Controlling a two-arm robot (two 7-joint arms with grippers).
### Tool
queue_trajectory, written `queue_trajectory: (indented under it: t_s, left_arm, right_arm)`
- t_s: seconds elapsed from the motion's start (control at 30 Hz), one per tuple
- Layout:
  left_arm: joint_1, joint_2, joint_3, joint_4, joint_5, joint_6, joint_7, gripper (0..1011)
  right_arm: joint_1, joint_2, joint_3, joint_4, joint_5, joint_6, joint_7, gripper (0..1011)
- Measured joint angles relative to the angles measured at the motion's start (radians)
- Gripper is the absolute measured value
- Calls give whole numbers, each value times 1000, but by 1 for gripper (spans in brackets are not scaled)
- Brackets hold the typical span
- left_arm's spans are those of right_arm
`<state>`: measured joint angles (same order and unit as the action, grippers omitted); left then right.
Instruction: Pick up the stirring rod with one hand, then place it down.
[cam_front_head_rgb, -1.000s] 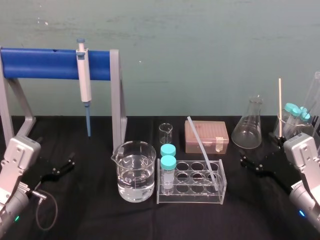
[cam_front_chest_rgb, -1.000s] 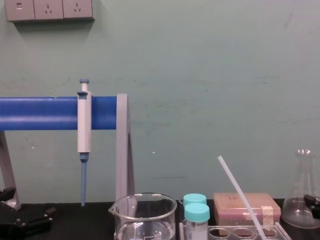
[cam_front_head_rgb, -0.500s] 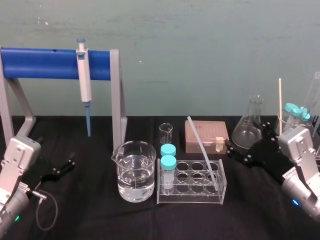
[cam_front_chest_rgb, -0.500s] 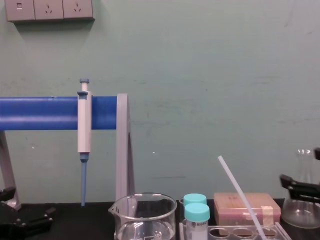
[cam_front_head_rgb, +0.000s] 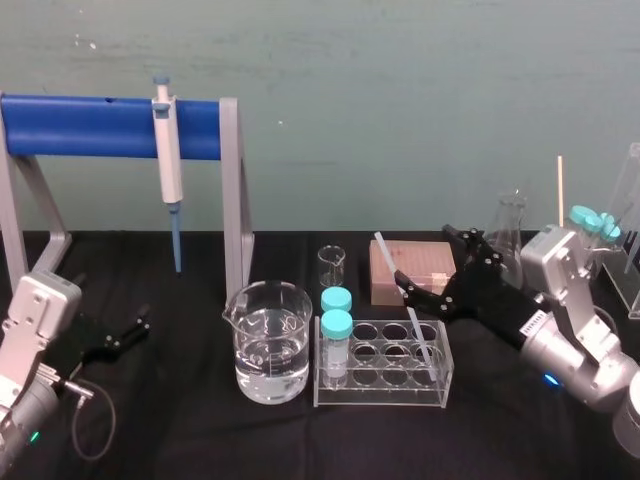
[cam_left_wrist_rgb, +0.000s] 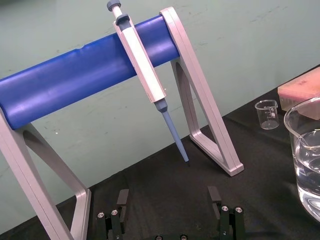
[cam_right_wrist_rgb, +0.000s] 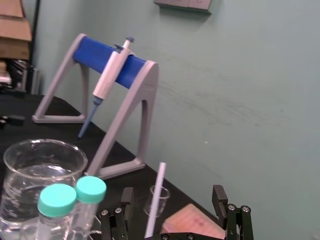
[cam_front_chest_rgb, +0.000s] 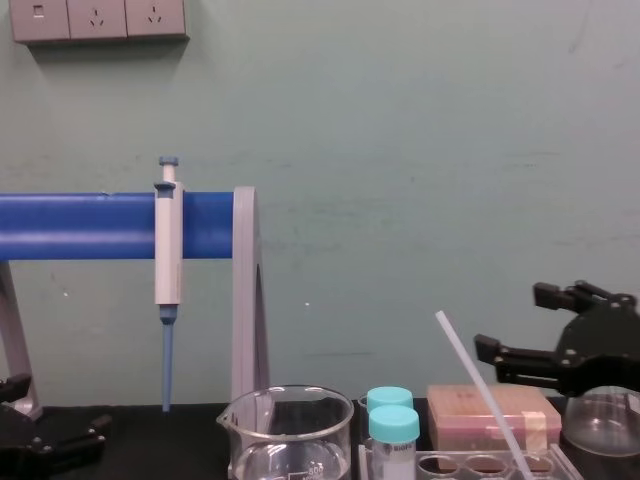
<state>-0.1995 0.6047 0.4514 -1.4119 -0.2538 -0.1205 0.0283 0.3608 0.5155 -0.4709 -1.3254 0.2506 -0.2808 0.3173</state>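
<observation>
Two grippers flank the bench, and only the right gripper (cam_front_head_rgb: 428, 262) is at work, reaching in from the right toward the stirring rod (cam_front_head_rgb: 388, 258). The rod stands slanted in the clear tube rack (cam_front_head_rgb: 380, 390) at the centre. Its lower end sits in a well near the rack's right end, and its top leans left and toward the far wall, in front of the pink box (cam_front_head_rgb: 418, 256). The step in hand is judged to be the approach, with the grasp not yet made. The hand is spread wide and holds nothing; in the right wrist view the rod (cam_right_wrist_rgb: 156, 200) rises between the two fingers, apart from both. The next move calls for easing forward until the rod lies between the pads, closing on its upper part, then drawing it out along its own slant so the rack is not dragged or tipped. The left gripper (cam_front_head_rgb: 125, 335) rests parked at the near left, fingers apart and empty.
</observation>
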Motion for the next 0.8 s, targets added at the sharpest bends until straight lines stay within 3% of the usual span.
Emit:
queue_trajectory:
  t_s: [0.8]
  left_arm:
    - [0, 0, 0, 0, 0, 0, 0, 1000]
  right_arm:
    - [162, -132, 34, 294, 158, 57, 290, 1000]
